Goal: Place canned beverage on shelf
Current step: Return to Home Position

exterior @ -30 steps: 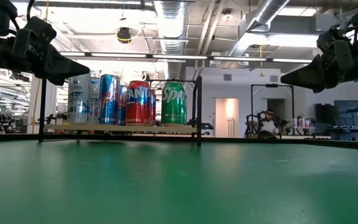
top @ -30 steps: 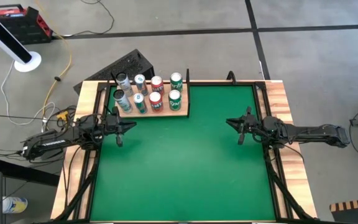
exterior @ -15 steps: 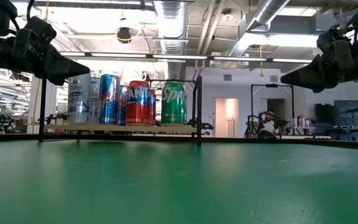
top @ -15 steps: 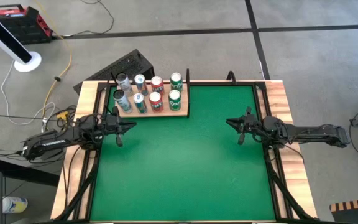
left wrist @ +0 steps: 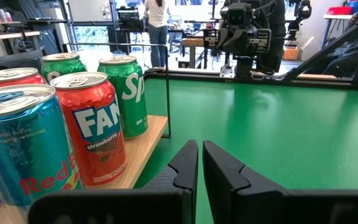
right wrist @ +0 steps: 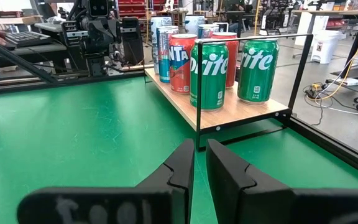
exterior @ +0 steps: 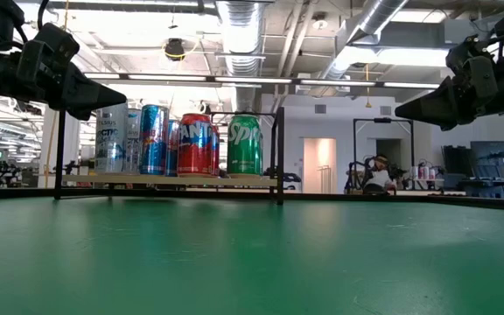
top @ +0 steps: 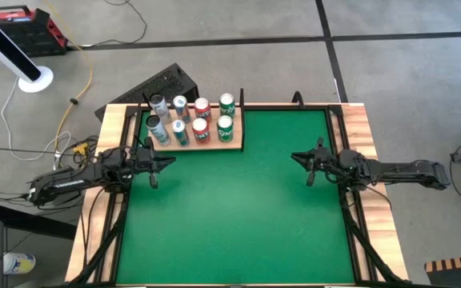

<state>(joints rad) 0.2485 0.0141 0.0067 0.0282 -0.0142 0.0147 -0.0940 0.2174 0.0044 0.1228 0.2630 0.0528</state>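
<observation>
Nothing's budged in the last second: all eight cans (top: pixel 201 120) sit on the shelf (top: pixel 234 144) at the far left, while the left gripper (top: pixel 169 162) and right gripper (top: pixel 295 157) hover empty, fingers pinched nearly together, so this looks basically done.

Green table (top: pixel 238 200) w/ light-wood shelf (top: pixel 234 142) at its far-left corner, shelf carrying 8 cans (top: pixel 201 128) upright in 2 rows of 4: white-blue, blue, red, green pairs.
</observation>
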